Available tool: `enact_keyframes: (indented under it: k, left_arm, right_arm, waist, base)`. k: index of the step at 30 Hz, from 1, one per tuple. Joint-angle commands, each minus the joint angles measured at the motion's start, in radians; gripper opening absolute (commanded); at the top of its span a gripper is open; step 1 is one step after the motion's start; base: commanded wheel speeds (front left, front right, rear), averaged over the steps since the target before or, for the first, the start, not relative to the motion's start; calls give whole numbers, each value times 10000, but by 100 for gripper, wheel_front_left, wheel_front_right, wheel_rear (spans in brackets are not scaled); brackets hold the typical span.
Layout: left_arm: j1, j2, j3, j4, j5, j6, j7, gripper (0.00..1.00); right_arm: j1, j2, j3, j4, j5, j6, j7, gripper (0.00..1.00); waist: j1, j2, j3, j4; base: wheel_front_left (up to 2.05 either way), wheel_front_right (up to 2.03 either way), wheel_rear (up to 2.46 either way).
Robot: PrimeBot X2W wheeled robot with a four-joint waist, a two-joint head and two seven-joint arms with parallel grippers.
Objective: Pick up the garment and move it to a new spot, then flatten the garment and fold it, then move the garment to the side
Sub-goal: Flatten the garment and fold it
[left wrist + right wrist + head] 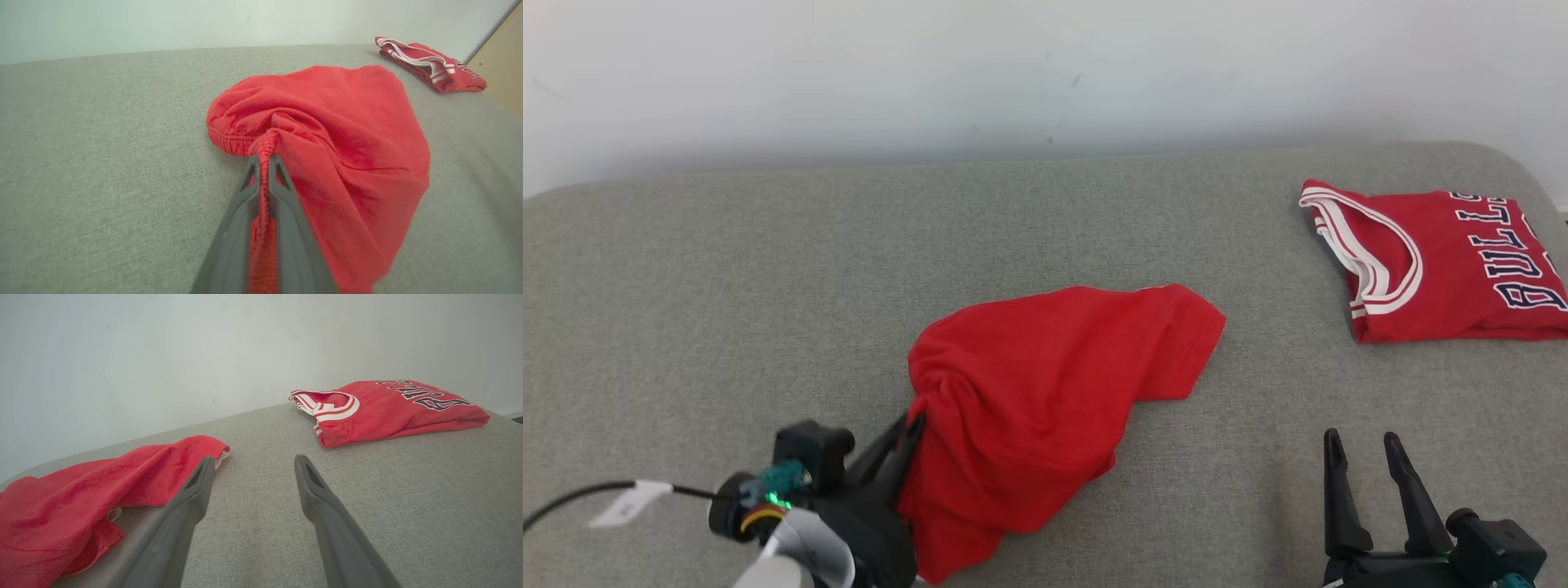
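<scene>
Left gripper [264,158] clamped on crumpled red cloth garment [1045,384], probably hem; right gripper [1361,439] spread wide, empty.

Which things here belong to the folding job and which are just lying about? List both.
Job: crumpled garment, pinched in the shut left gripper; open right gripper, holding nothing.
Lying about: folded jersey at the far right, apart from the garment.
</scene>
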Motion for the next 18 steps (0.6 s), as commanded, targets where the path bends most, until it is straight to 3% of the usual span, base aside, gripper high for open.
enact_keyframes:
  k: [1, 12, 18]
  left_arm:
    - [-287, -79, 89, 136, -176, -37, -144, 0]
    - [-2096, -13, 142, 3141, -454, -46, -1843, 0]
    - [-2632, -9, -434, 4466, -366, -50, -2662, 0]
  right_arm:
    - [-116, -3, 51, -42, -76, -18, -10, 100]
    - [-763, 2, 559, 37, -78, -18, -10, 100]
    - [-864, -1, 519, 53, -107, -18, -10, 100]
  waist:
    - [-1, 0, 30, -18]
    - [-1, 0, 562, -713]
    - [-1, 0, 598, -763]
  base:
    - [0, 0, 0]
    - [0, 0, 0]
    - [0, 0, 0]
